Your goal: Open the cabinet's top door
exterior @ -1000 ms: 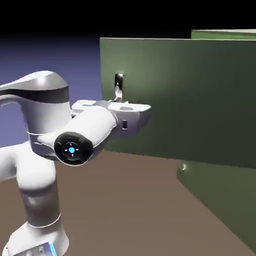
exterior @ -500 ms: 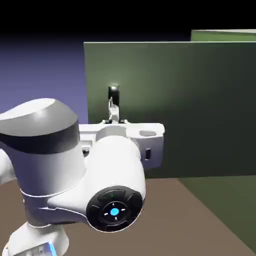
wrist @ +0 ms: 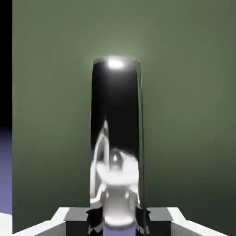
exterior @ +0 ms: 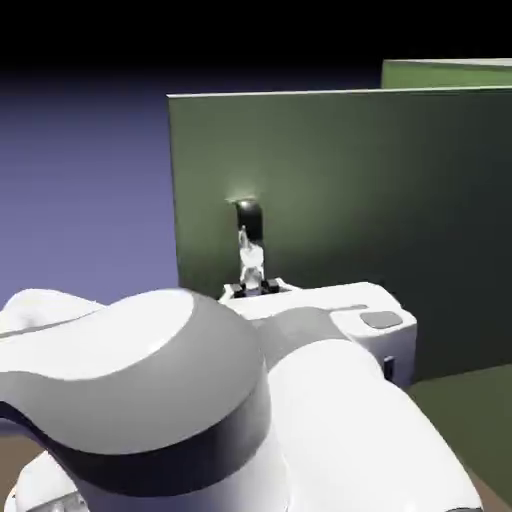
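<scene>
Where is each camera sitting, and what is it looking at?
Exterior view: a still camera beside the robot, facing the green cabinet; the big white arm fills the bottom, its gripper shut on the handle of the top door.
Hand view: on the hand, looking along the gripper at the handle and top door; only the fingertips show.
Both share the handle and top door.

My fixed exterior camera sits beside the robot, so close that the arm (exterior: 200, 410) fills its lower half; it faces the top door (exterior: 380, 200) toward three o'clock. My hand camera looks straight along the gripper (wrist: 117, 216), nearly against the panel. Both share the handle (exterior: 248, 225), at twelve o'clock of the gripper.
</scene>
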Controlling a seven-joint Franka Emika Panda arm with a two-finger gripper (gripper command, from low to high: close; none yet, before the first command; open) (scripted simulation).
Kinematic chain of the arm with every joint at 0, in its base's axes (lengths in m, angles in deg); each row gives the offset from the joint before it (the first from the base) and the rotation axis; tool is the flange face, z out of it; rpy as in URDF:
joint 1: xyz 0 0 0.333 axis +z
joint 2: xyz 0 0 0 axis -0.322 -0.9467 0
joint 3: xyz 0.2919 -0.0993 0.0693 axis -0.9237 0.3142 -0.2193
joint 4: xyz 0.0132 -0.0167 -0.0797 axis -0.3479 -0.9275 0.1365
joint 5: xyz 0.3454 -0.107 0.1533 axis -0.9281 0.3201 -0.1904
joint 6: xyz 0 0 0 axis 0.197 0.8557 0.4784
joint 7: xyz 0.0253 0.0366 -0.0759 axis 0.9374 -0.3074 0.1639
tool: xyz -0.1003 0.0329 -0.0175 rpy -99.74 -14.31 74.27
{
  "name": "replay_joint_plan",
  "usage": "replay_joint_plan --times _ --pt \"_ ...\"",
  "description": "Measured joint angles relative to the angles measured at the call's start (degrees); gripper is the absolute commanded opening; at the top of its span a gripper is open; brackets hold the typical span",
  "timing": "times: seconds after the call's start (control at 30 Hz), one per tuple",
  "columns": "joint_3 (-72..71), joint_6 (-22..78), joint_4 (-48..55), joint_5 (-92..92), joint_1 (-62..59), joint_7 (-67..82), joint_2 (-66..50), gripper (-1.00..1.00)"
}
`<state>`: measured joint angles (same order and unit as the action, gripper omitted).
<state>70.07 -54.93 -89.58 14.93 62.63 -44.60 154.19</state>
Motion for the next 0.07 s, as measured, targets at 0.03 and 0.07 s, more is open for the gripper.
replay_joint_plan --times 0.03,0.07 --pt "0.3 1.3 2.1 0.0 1.5 -0.5 0.2 -1.0" --pt "0.6 2.6 4.1 0.0 2.9 -1.1 0.3 -1.0"
